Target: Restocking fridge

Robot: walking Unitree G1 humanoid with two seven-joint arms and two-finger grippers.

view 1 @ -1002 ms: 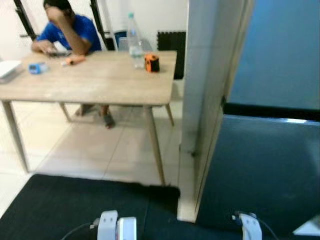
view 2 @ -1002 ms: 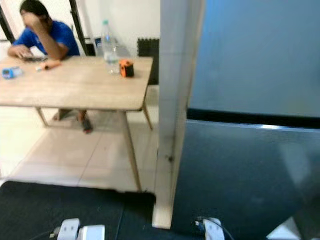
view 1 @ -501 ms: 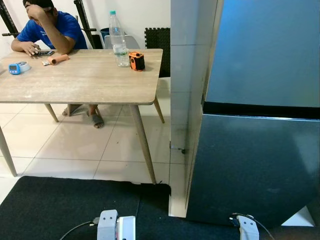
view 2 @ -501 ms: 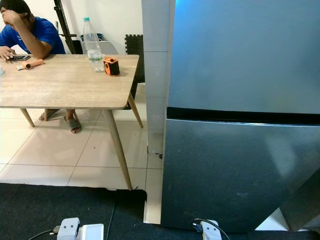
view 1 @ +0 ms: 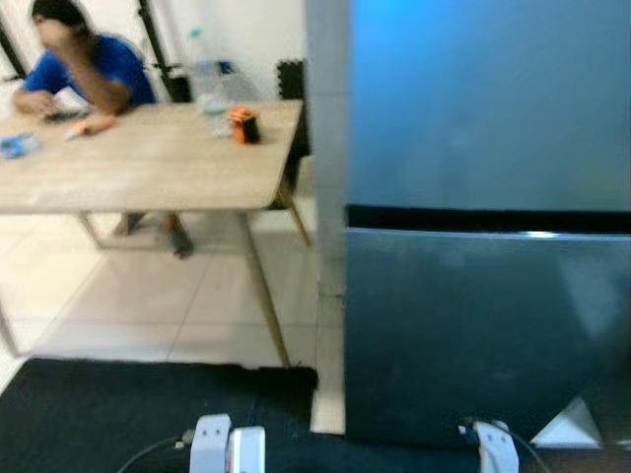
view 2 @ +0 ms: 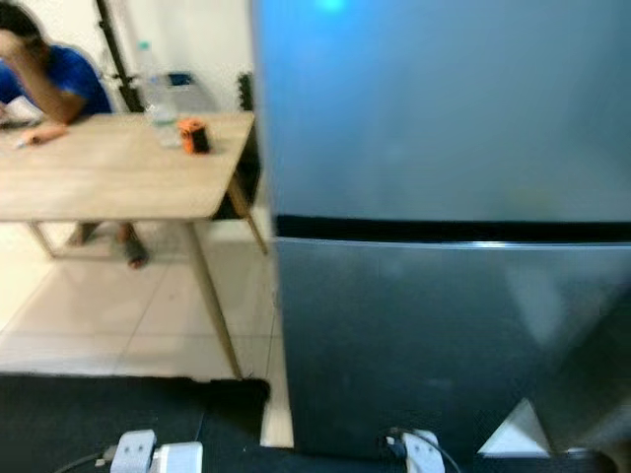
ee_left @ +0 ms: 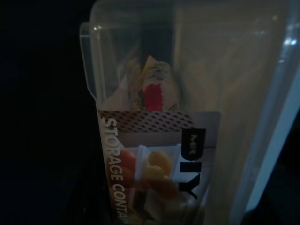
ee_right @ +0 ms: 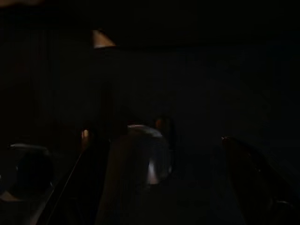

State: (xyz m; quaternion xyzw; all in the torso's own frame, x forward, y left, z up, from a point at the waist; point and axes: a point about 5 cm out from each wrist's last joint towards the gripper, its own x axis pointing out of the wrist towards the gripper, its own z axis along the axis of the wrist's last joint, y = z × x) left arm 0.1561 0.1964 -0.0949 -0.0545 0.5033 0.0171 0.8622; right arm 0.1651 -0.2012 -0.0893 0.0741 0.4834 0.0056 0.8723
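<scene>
Though blurred, fridge (view 1: 488,246) doors look closed; right wrist view dark.

A blue-grey fridge (view 1: 488,246) with a black seam stands by a pale wood table (view 1: 138,172), black mat (view 1: 118,414), and a person's blue shirt (view 1: 104,69).

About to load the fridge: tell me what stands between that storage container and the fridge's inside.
The fridge doors are both shut, so they block the way. The clear storage container sits close before the left wrist camera.
</scene>
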